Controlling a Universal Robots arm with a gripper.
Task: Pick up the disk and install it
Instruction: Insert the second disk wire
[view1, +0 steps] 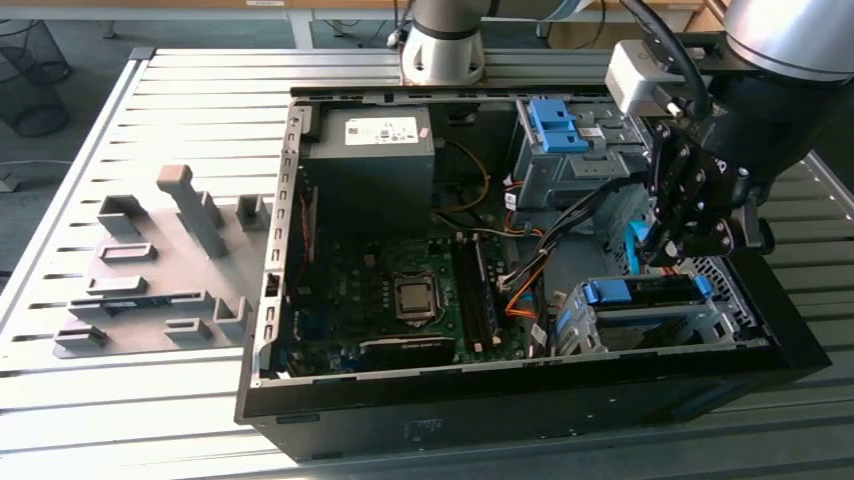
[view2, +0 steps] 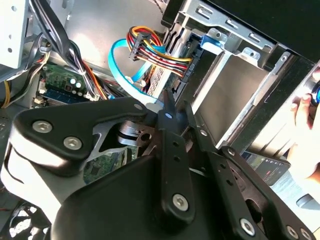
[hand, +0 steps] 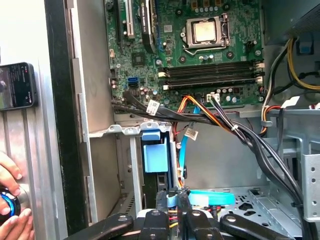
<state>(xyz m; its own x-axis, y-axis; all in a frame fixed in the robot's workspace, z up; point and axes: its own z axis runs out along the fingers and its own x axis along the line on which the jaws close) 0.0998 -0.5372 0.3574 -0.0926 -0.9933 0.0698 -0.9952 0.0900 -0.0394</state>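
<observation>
Hovering inside the open black computer case, the black pincer looks clenched and empty; the silver, blue-railed disk sits in its grey cage, apparently seated.

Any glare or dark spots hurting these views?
Exterior view: strong light washes the slatted table pale, while the computer case interior stays dark. Second wrist view: a person's hand at the edge is overexposed. First wrist view: evenly lit, the motherboard reads clearly, and the gripper is dark.
</observation>
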